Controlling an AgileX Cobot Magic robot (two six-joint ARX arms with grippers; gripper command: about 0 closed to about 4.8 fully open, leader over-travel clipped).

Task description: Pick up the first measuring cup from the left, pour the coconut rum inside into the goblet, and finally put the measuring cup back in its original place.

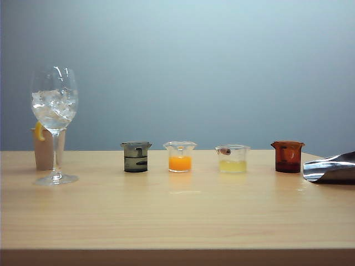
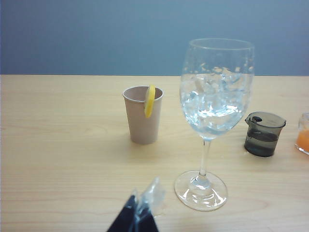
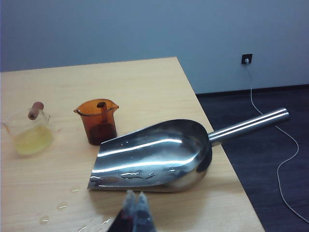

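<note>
Smoky grey-olive translucent measuring cup [image 1: 136, 157] at three o'clock of tall clear ice-filled goblet [image 1: 54, 123], within pouring reach; left gripper [image 2: 143, 209] and right gripper [image 3: 135, 205] far apart, empty, above tabletop [image 1: 177, 216].

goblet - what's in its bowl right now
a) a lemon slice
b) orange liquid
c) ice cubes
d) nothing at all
c: the goblet has clear ice cubes piled in its bowl; the orange liquid sits in a separate small cup, and the lemon slice hangs on the rim of the paper cup behind it.
</note>
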